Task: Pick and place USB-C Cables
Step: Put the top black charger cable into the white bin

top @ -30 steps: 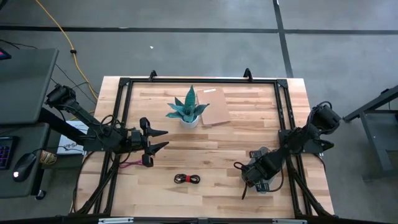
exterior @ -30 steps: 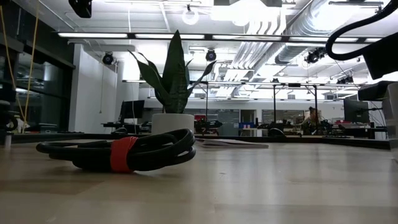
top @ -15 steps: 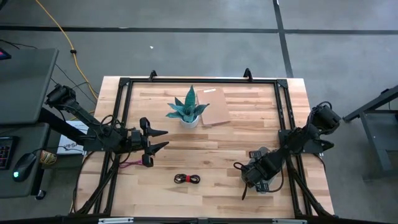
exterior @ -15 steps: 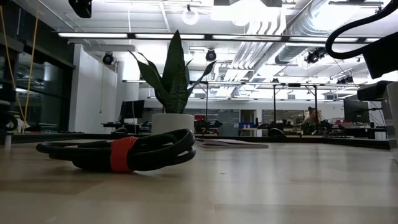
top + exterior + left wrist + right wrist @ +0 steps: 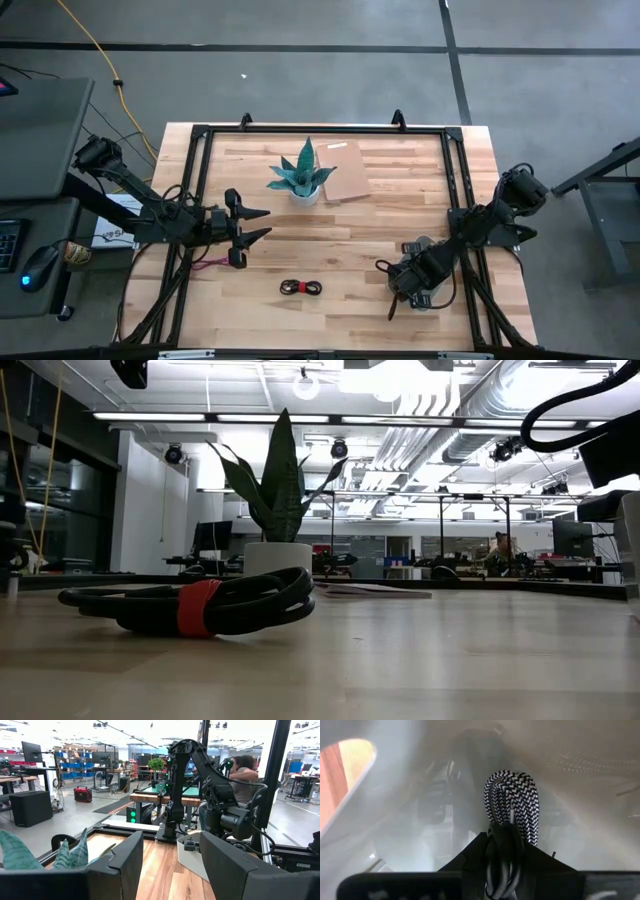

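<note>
My right gripper (image 5: 402, 282) reaches down into the grey tray (image 5: 416, 245) at the table's right and is opening around the silver-grey cable bundle (image 5: 512, 800), a black-and-white braid. The red-and-black cable bundle (image 5: 301, 288) (image 5: 200, 605) lies flat on the wood near the table's near edge. A pink-magenta cable (image 5: 203, 264) lies beside the left arm at the table's left edge. My left gripper (image 5: 262, 226) (image 5: 170, 870) hovers open above the table's left half and holds nothing. My right gripper is letting go of the braided bundle between its two fingers (image 5: 475, 855), just behind its looped end (image 5: 512, 785). The loop sticks out past the fingertips toward the tray's pale floor (image 5: 580, 810). The fingers point down into the tray. Whether the loop touches the floor cannot be told.
A potted plant (image 5: 303, 178) (image 5: 275, 490) stands at the table's far middle, with a flat cardboard piece (image 5: 345, 170) to its right. A black frame (image 5: 452, 180) runs round the table edges. Bare wood lies between the two grippers. A yellow cord (image 5: 100, 50) runs over the floor.
</note>
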### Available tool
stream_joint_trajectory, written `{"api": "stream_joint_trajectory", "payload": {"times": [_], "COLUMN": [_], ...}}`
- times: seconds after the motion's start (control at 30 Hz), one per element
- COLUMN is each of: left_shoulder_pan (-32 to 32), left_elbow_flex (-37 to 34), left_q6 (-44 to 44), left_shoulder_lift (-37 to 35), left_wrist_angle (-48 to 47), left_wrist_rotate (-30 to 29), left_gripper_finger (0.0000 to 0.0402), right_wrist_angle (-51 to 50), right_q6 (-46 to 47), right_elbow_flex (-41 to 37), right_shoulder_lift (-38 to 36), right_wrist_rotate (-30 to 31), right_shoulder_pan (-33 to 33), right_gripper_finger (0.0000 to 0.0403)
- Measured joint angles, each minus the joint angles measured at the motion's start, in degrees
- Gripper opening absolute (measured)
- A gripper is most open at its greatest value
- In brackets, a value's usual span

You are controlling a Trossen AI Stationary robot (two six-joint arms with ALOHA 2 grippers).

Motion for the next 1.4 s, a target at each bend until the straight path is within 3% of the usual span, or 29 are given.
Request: {"api": "stream_joint_trajectory", "payload": {"times": [0.67, 1.4], "left_shoulder_pan": [0.0, 0.01], "left_elbow_flex": [0.0, 0.0], "left_q6": [0.01, 0.01], "left_shoulder_lift": [0.0, 0.0], "left_wrist_angle": [0.0, -0.05], "left_wrist_rotate": [-0.02, -0.02], "left_gripper_finger": [0.0177, 0.0177], "right_wrist_angle": [-0.07, -0.04], "right_q6": [-0.26, 1.69], "right_elbow_flex": [-0.07, -0.07], "right_shoulder_lift": [0.0, 0.04], "right_wrist_rotate": [0.89, 2.89], "right_shoulder_pan": [0.01, -0.02], "right_gripper_finger": [0.0068, 0.0193]}}
